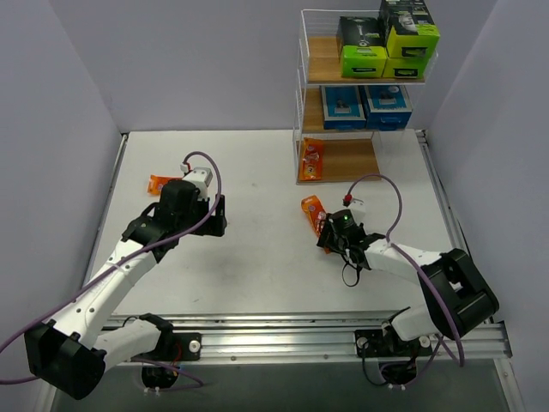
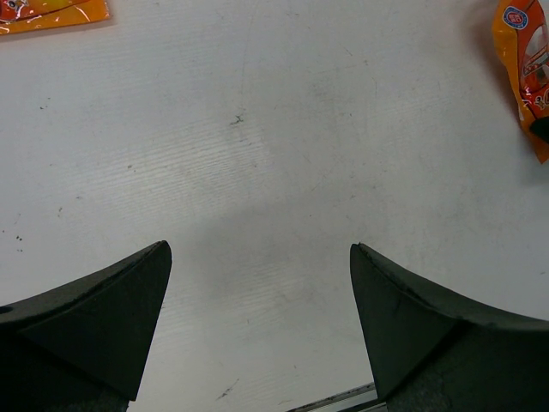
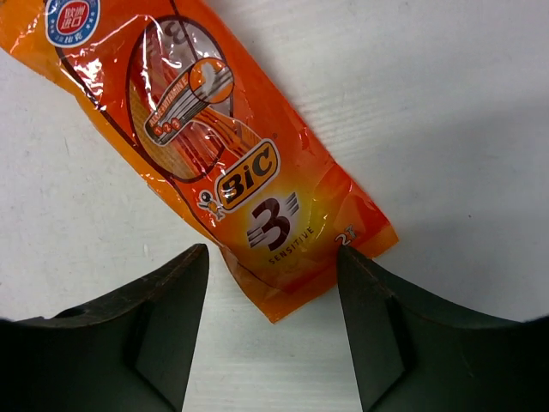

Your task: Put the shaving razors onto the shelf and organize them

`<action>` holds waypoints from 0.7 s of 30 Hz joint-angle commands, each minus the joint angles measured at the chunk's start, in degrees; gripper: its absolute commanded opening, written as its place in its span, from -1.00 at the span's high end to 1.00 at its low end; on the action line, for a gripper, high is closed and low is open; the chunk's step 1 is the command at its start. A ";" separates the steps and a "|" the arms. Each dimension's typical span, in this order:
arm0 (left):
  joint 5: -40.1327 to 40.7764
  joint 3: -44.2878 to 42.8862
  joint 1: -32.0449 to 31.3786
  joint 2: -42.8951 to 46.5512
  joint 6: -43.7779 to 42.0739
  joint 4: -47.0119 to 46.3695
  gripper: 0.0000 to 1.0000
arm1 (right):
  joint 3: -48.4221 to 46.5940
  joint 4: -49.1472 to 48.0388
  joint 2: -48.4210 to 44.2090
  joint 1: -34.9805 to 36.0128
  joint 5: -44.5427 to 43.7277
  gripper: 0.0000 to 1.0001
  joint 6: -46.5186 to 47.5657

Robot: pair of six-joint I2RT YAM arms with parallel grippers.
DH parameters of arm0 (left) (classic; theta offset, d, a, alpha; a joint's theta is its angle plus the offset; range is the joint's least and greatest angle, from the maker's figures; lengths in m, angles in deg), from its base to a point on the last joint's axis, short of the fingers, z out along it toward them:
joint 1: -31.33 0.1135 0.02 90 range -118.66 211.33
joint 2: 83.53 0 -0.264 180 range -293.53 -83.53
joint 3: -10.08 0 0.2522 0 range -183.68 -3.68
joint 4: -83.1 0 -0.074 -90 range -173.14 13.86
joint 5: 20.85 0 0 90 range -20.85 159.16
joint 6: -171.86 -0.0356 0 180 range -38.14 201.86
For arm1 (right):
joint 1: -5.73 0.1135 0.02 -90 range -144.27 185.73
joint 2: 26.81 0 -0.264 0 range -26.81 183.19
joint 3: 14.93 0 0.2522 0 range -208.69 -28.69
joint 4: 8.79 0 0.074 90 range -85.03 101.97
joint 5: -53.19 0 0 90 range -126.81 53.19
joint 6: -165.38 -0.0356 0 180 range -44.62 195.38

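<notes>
Since the orange packet (image 3: 214, 163) lay flat, the right hand (image 3: 273, 253) straddled its end at lower frame, parted, apparently set for pickup; the left hand (image 2: 259, 245) gaped, empty.

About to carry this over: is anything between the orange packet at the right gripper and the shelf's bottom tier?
Nothing visible. Bare table lies between the orange packet and the shelf; a second packet already occupies the bottom board's left end.
</notes>
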 commanded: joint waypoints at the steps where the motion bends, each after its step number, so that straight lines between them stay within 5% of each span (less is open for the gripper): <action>1: -0.80 -2.72 -0.17 -0.16 -0.70 -0.54 -0.88 | -1.05 0.32 2.96 -0.21 -1.58 -0.11 0.69; 11: -1.07 -2.73 -0.17 -0.17 -0.79 -0.54 -0.88 | -1.66 -0.65 7.27 -0.12 -1.23 0.41 0.77; 21: -1.24 -2.81 -0.17 -0.08 -0.79 -0.45 -0.88 | -3.33 0.84 10.87 -0.12 -1.66 0.53 0.86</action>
